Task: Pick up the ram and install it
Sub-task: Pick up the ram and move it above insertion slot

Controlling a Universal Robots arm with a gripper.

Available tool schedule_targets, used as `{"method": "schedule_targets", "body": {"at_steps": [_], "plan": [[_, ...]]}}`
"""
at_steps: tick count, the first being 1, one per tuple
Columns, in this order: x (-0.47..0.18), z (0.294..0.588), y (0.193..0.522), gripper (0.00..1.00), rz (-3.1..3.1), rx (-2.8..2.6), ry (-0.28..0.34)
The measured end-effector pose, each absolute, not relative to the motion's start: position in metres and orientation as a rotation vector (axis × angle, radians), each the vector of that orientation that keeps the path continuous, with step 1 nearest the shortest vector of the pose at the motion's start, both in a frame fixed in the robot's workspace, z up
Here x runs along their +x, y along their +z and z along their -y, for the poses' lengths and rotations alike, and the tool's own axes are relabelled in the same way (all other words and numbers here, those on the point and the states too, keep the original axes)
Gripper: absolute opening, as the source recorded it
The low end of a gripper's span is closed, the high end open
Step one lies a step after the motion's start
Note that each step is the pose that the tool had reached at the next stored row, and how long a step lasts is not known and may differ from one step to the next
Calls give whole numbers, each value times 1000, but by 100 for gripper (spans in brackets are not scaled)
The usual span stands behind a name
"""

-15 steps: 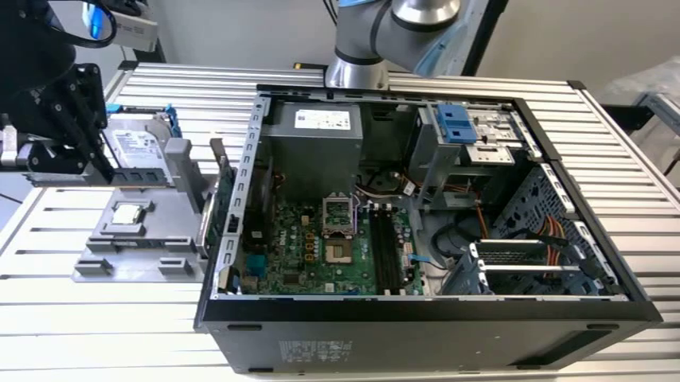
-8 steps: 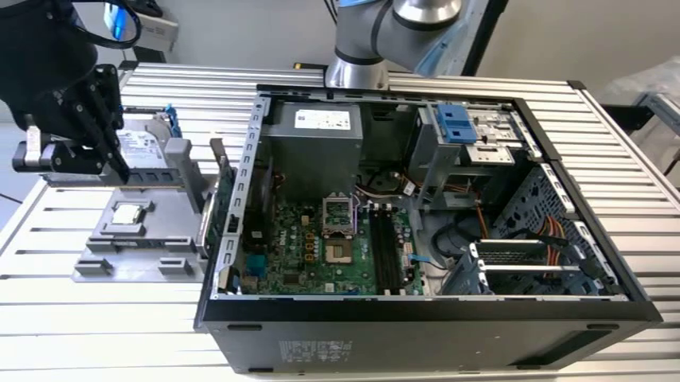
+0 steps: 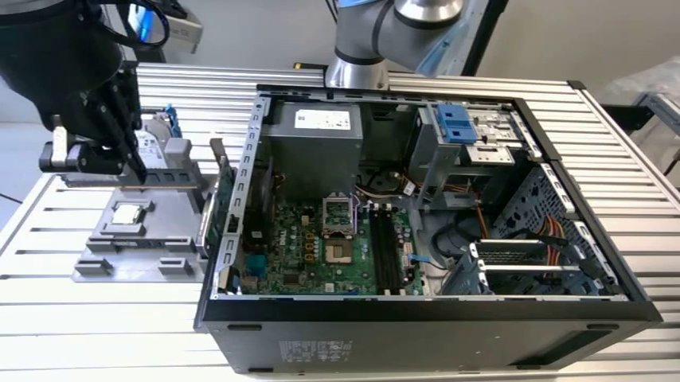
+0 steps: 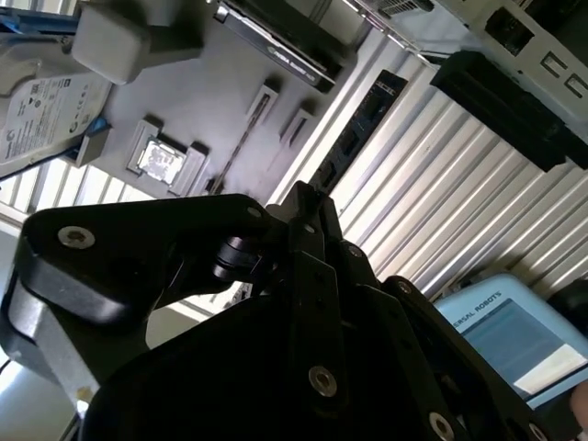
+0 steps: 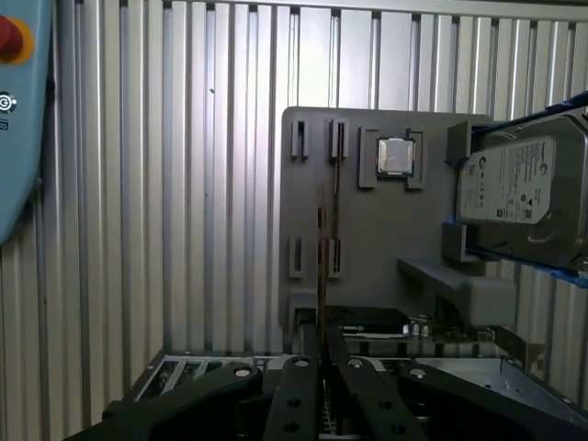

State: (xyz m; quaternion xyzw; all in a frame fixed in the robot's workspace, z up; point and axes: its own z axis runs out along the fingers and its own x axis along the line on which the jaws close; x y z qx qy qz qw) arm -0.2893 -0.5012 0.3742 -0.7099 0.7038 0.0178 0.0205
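Note:
The ram is a thin dark stick, held level just above the grey parts holder at the exterior view's left. My black gripper comes down on it from above and is shut on it near its middle. In the first wrist view the ram shows edge-on, running out from between the fingertips of the gripper over the holder. The second wrist view looks past the gripper to the same holder. The long black memory slots lie on the motherboard inside the open computer case.
A small square silver processor sits on the holder. A silver hard drive in a blue frame stands at the holder's far side. The case's tall metal wall rises between holder and motherboard. A pendant with a red button lies on the slatted table.

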Motion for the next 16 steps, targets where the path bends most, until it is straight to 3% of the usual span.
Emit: {"method": "schedule_targets", "body": {"at_steps": [16], "plan": [[-258, 501, 374, 0, -2184, -2202, 58]]}}
